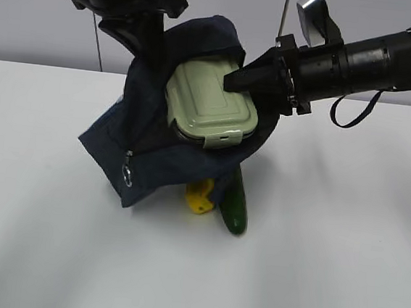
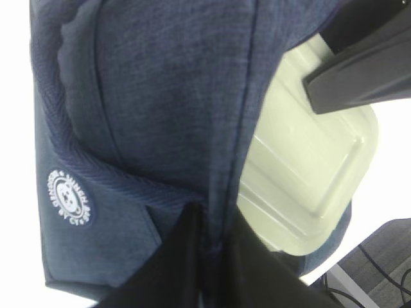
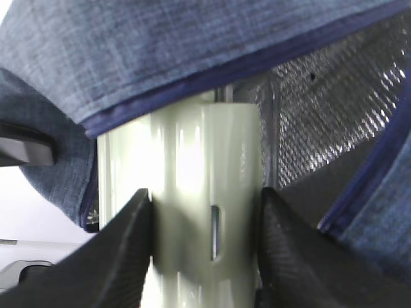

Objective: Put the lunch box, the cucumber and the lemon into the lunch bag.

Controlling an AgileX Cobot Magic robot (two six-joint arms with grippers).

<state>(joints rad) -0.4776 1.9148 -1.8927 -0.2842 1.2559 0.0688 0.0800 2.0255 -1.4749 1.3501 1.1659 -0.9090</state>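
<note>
The navy lunch bag (image 1: 142,130) hangs tilted above the table, mouth facing right. My left gripper (image 1: 153,51) is shut on its rim; in the left wrist view the fingers (image 2: 186,256) pinch the fabric edge (image 2: 215,212). The pale green lunch box (image 1: 211,100) sits partly inside the bag's mouth, tilted. My right gripper (image 1: 245,78) is shut on its end; in the right wrist view the fingers (image 3: 125,244) clamp both faces of the box (image 3: 205,192), with silver lining (image 3: 321,122) behind. The lemon (image 1: 200,196) and cucumber (image 1: 234,204) lie on the table under the bag.
The white table (image 1: 342,247) stretches to all sides of the bag. The bag's zip ring pull (image 1: 126,172) hangs at its lower left corner. The round white logo (image 2: 69,197) shows on the bag's side in the left wrist view.
</note>
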